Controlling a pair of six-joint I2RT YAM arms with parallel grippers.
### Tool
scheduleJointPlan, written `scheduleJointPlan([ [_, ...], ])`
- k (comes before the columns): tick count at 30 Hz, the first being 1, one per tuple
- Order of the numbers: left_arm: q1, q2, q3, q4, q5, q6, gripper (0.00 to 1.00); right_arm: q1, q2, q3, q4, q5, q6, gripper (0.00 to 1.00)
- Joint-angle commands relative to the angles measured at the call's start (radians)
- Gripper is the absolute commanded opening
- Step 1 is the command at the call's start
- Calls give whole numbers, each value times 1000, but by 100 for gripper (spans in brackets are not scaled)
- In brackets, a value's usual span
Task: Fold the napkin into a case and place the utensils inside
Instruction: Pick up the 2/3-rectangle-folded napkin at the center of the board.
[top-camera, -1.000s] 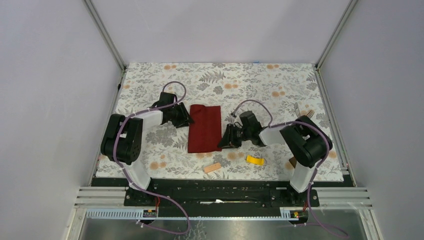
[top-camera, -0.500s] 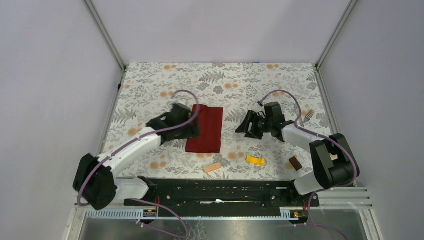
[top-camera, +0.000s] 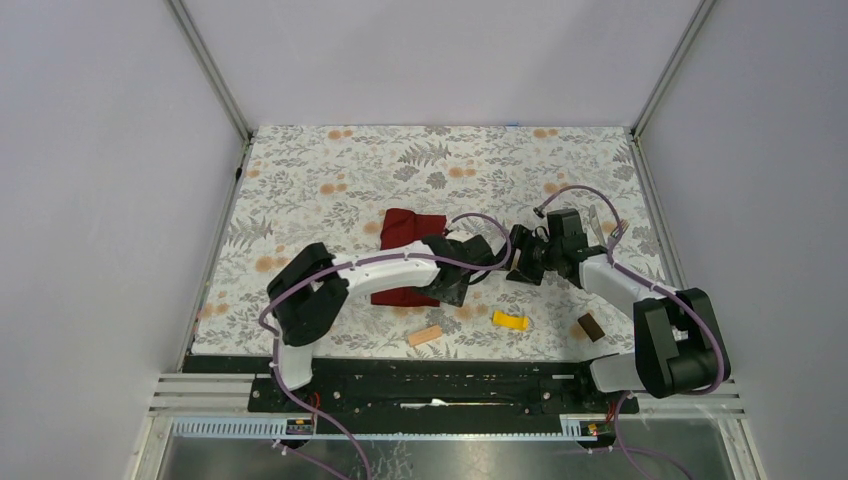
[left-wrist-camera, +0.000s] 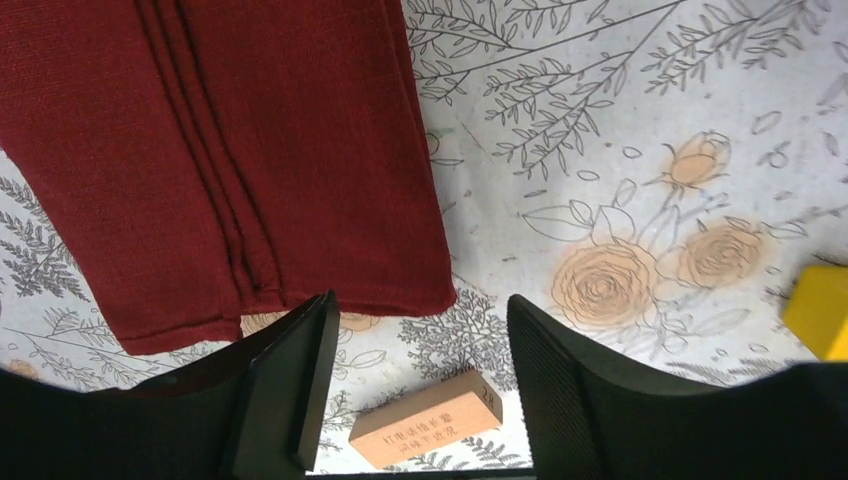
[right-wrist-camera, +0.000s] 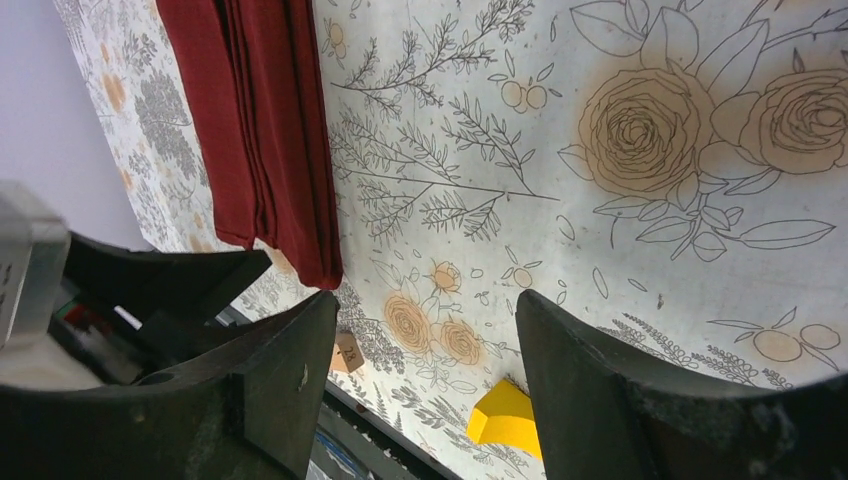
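Dark red and folded into a long strip, the napkin (top-camera: 398, 232) lies about the middle of the desk (top-camera: 330, 160), a little toward the left edge. Its long sides run from the far edge toward the near edge. The left wrist view shows several layered edges running lengthwise down it. The near end is square and flat, and nothing is tucked inside.

The left end effector (left-wrist-camera: 420, 305) hangs over the napkin's near right corner with its fingers apart and nothing between them. Whether they touch the cloth cannot be told. The right end effector (right-wrist-camera: 425, 300) is just to the right of the napkin, over bare desk, also spread and empty.

The utensils (top-camera: 617, 231) show only as small silver slivers close to the right edge, well apart from the napkin. Toward the near edge lie a tan block (left-wrist-camera: 425, 430), a yellow block (top-camera: 511, 320) and a brown block (top-camera: 590, 327).

The folding step looks to be in hand, since no pocket is formed yet and neither utensil is held. The next move probably calls for the left fingers to close on the near corner, taking all the layers together. The right side would then pin the strip so that it does not slide or unfold. The cloth is soft, so a pinch that catches only some layers would likely pull the stack apart.
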Motion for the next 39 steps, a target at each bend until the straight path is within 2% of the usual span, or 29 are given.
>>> scheduleJointPlan([
  [1, 2, 55, 91, -44, -53, 1, 64, -4, -38, -14, -16, -38, -34, 73],
  [7, 2, 127, 112, -33, -61, 5, 48, -4, -36, -18, -17, -52, -52, 73],
  [13, 1, 156, 84, -25, -74, -8, 45, -5, -29, -28, 14, -83, -57, 74],
  [17, 12, 140, 23, 38, -39, -9, 42, -4, -6, -34, 37, -131, -50, 74],
  [24, 28, 124, -62, 98, -5, -4, 21, -4, 20, -44, 115, -146, -17, 74],
  [26, 32, 104, -81, 108, -15, 0, 7, -4, 33, -52, 145, -163, -3, 74],
  [28, 36, 72, -98, 128, -15, 14, 1, -3, 54, -61, 203, -193, 12, 75],
  [32, 35, -7, -117, 162, -5, 32, 0, 3, 118, -75, 316, -240, 57, 84],
  [39, 43, -139, -164, 205, 22, 40, 0, 60, 285, -24, 557, -280, 228, 86],
])
